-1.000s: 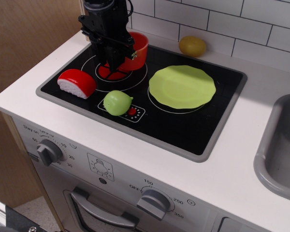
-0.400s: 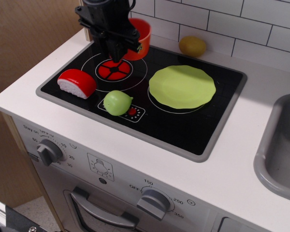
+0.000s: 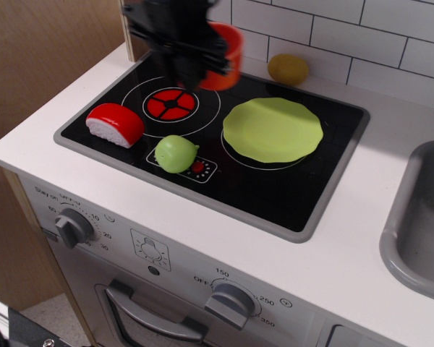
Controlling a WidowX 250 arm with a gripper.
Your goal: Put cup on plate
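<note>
Aloft, red-orange cup (image 3: pixel 226 59) (blurred), clamped in pincer (image 3: pixel 190 71), left of lime plate (image 3: pixel 273 130)

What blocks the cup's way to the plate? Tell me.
Nothing visible does. The gripper carries the cup above the stove's back-left area, and the plate lies bare to its right. The green ball and sushi toy sit off that path.

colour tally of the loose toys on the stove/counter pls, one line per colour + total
Red/orange: 2 - the cup held up in the claw, and the red-and-white sushi toy
Green: 2 - the plate and the small green fruit
Yellow: 1 - the yellow fruit by the tiled wall
Total: 5
</note>
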